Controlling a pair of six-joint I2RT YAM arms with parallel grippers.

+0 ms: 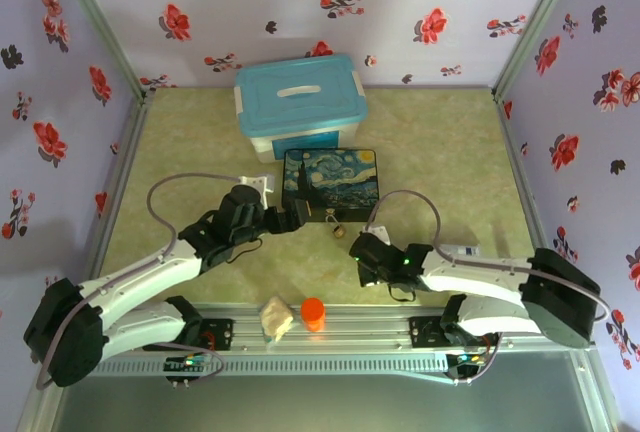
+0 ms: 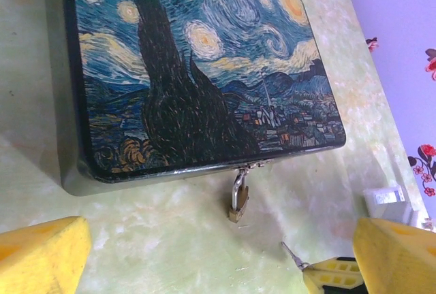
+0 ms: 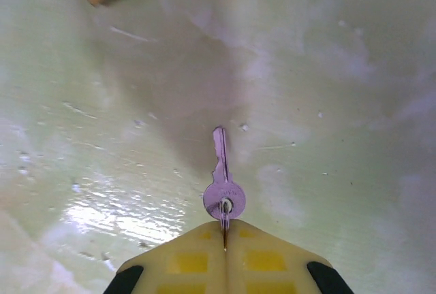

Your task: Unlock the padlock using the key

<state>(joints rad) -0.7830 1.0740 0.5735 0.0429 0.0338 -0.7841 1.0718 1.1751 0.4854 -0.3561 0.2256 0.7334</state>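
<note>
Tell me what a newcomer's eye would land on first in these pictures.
The Starry Night box at the centre of the top view stands out first, with a tiny padlock hanging from its near edge. Behind it sits a blue-lidded bin. The right gripper is shut on the key, which points out ahead of its fingertips.

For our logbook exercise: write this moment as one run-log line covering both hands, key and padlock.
right hand: shut on key | left hand: open, facing box | padlock: hanging at box front, apart from key
</note>
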